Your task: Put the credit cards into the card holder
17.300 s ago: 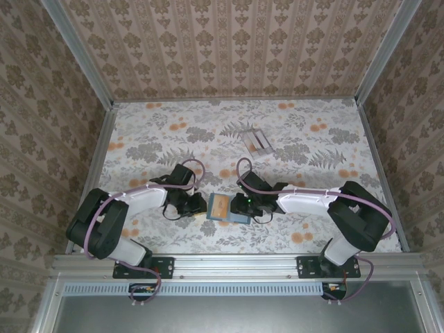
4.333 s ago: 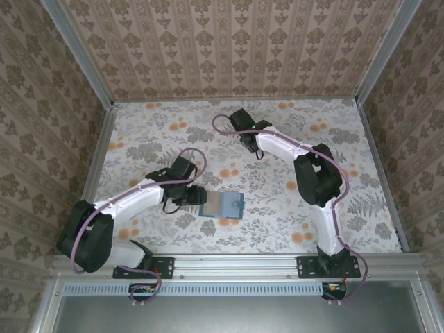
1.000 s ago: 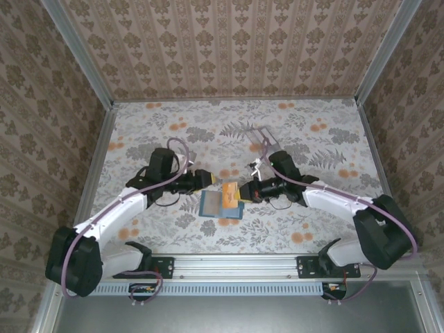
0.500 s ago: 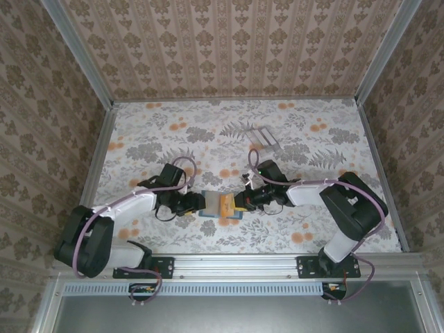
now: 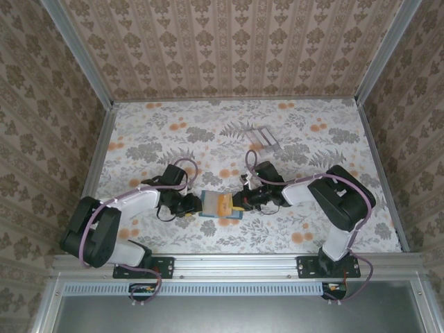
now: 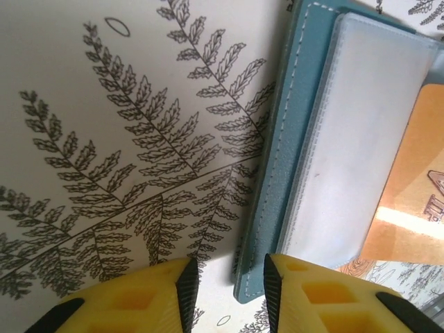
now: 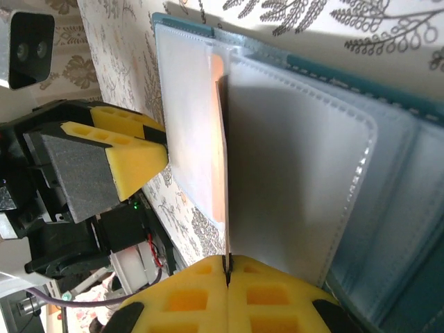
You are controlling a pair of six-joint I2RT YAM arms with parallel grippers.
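A little toward 6 o'clock from the middle of the table [image 5: 159, 125] the card holder [image 5: 209, 205] lies open and flat, its clear pockets [image 6: 361, 139] facing up. One orange card [image 5: 225, 206] sits partly inside a pocket, its colour showing through the plastic. Its outer end sticks out toward 3 o'clock, where the right gripper [image 7: 227, 267] has both pads pressed together on it; from the wrist the card is edge-on, a thin line. At the holder's 9 o'clock side the left gripper [image 6: 229, 281] stands with its fingers a little apart, the holder's teal corner lying in the gap. Whether either pad touches it is hard to tell. Toward 1 o'clock from the holder, well apart, the pale cards [image 5: 266, 139] lie on the table, too small to count. How deep the orange card reaches is blurred by the pocket's sheen.
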